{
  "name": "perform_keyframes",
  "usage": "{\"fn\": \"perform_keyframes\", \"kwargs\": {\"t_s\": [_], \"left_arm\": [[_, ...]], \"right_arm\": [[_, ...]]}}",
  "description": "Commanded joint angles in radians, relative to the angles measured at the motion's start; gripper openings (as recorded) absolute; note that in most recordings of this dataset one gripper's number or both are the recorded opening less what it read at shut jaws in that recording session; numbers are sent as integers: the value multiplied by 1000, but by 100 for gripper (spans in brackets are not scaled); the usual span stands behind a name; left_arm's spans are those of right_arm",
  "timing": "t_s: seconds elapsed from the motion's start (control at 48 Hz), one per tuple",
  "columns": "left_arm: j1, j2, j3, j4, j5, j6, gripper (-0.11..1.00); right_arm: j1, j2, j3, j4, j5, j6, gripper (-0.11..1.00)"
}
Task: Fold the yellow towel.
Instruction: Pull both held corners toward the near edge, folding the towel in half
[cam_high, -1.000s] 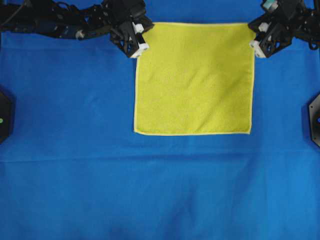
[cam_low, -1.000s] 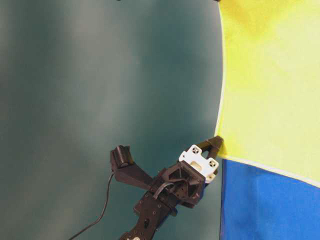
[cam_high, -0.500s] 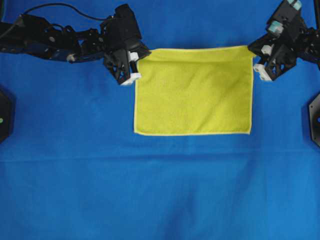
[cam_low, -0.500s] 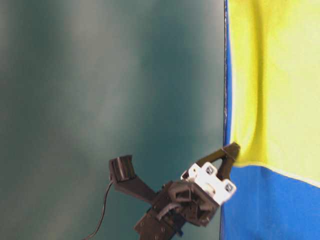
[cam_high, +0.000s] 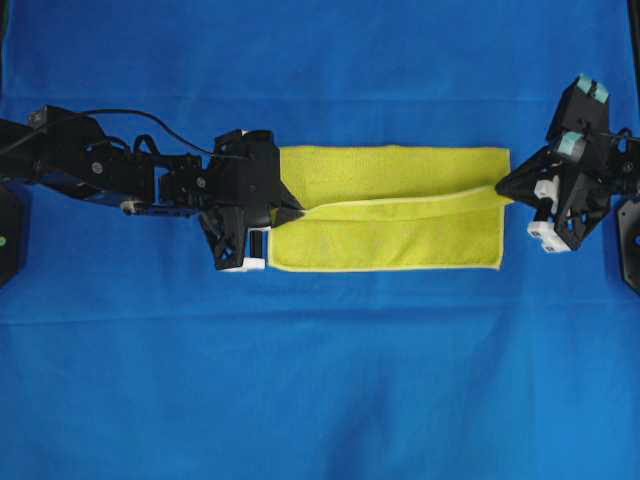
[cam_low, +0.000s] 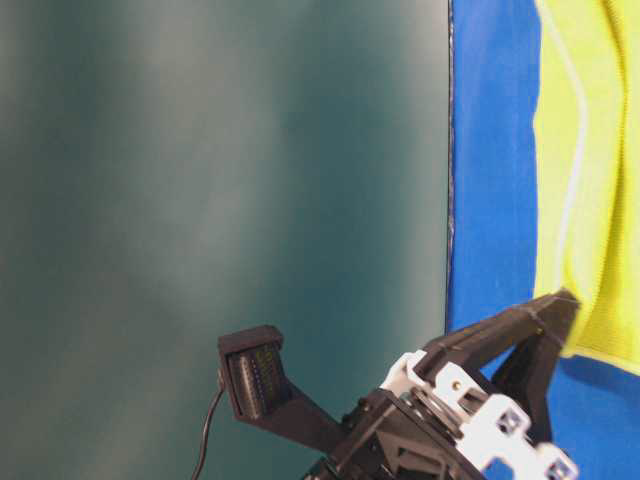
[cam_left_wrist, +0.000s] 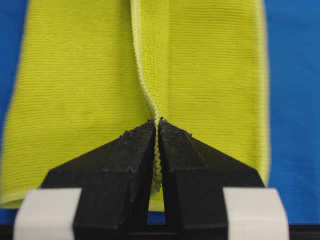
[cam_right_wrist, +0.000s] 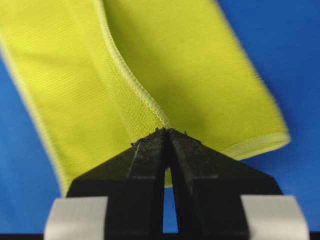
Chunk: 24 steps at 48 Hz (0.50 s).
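While our left gripper and right gripper each clamp a corner of the yellow towel mid-table, the lifted hem stops short of its 6 o'clock edge, so the fold is unfinished.

A large blue cloth spreads smooth beneath both pincers, evenly lit; in the table-level view a blurred dark teal wall rises behind the pincer

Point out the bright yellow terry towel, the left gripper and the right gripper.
bright yellow terry towel (cam_high: 400, 170): overhead view, on its folded-over upper layer.
left gripper (cam_high: 290, 212): overhead view, at the fingertips pinching the towel's left corner.
right gripper (cam_high: 503, 187): overhead view, at the fingertips pinching the right corner.
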Motion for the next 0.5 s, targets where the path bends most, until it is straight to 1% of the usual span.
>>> {"fn": "perform_keyframes", "kwargs": {"t_s": [0.0, 0.229, 0.479], "left_arm": [[-29, -20, -6, -2, 6, -3, 1], [-63, -18, -5, -3, 41, -5, 1], [-71, -17, -5, -3, 51, -3, 1]], "right_arm": [[37, 14, -14, 2, -3, 21, 2], [89, 54, -23, 2, -3, 49, 2], [121, 64, -26, 2, -8, 51, 2]]}}
